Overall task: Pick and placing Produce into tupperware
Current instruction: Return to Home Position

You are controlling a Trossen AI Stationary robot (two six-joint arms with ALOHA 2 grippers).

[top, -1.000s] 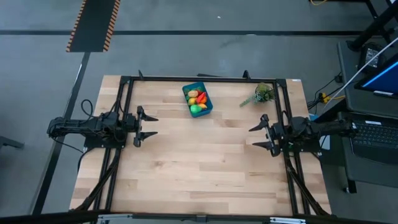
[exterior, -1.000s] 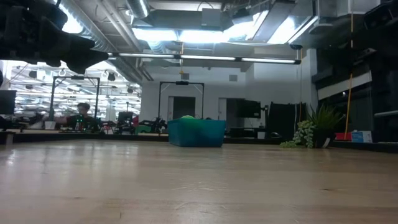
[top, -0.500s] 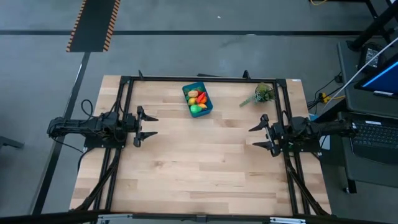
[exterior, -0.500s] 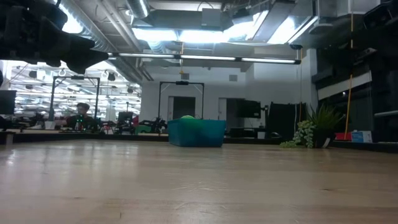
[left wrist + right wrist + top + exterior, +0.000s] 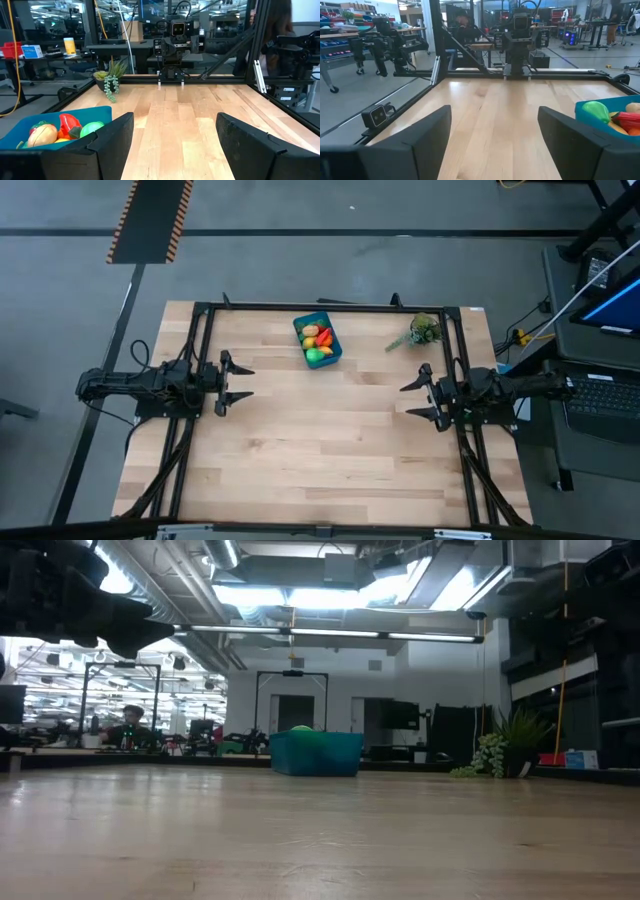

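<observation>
The teal-blue tupperware [image 5: 317,339] rests on its base on the wooden table near the far edge; it also shows in the low view [image 5: 316,753]. Toy produce [image 5: 317,343] lies inside it: red, orange, yellow and green pieces, with a red pepper [image 5: 69,123] and a green piece [image 5: 595,110] showing in the wrist views. My left gripper [image 5: 240,381] hovers open at the table's left side, pointing level toward the right. My right gripper [image 5: 415,398] hovers open at the right side, facing it. Neither holds anything.
A leafy green plant sprig [image 5: 421,332] lies near the table's far right corner. A black frame [image 5: 330,306] runs along the far edge and down both sides. Bare wood lies between the two grippers. A person [image 5: 128,727] sits in the room beyond.
</observation>
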